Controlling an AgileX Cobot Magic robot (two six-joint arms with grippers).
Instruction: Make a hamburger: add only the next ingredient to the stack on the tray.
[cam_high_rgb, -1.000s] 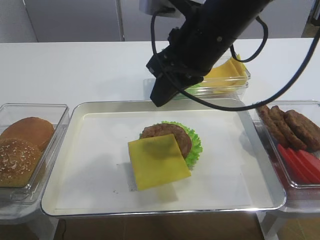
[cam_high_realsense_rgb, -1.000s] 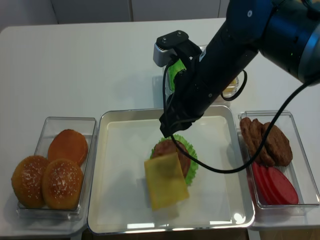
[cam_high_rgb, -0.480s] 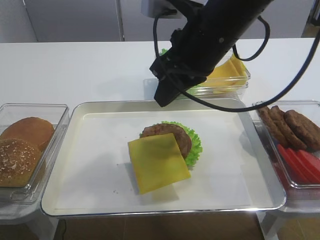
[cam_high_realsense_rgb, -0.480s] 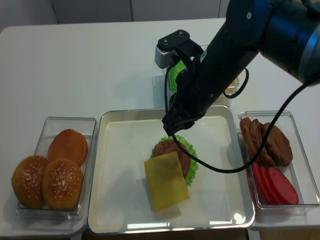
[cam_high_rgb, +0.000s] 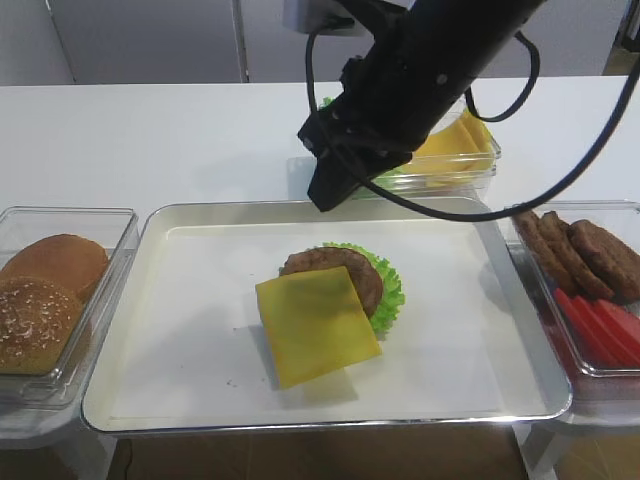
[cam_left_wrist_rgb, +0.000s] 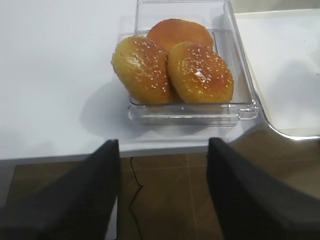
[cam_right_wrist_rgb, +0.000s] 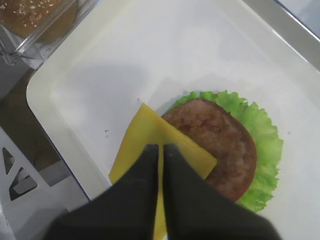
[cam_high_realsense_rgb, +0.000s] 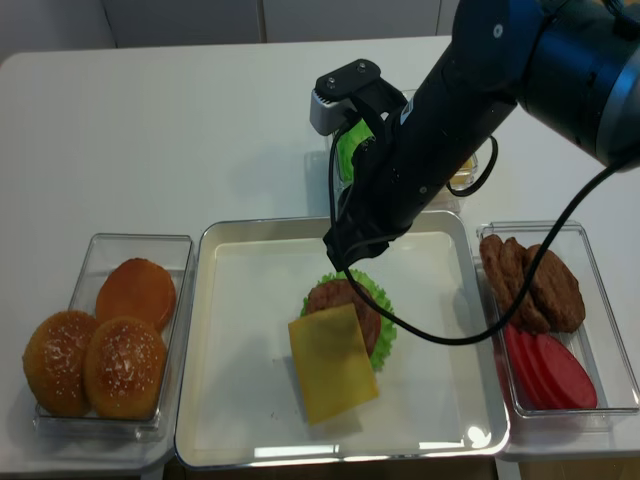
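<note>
The right gripper hung above the tray, fingers pressed together on nothing. The cheese slice lay half on the patty (lettuce beneath), half on the tray. The left gripper stood wide apart near the buns.

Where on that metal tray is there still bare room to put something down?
The tray has bare room on its left side, between the rim and the cheese, and on its right, between the lettuce and the right rim. The front strip is free too. The middle is crowded: cheese lies partly over the patty, and the right gripper hangs above the back edge.
</note>
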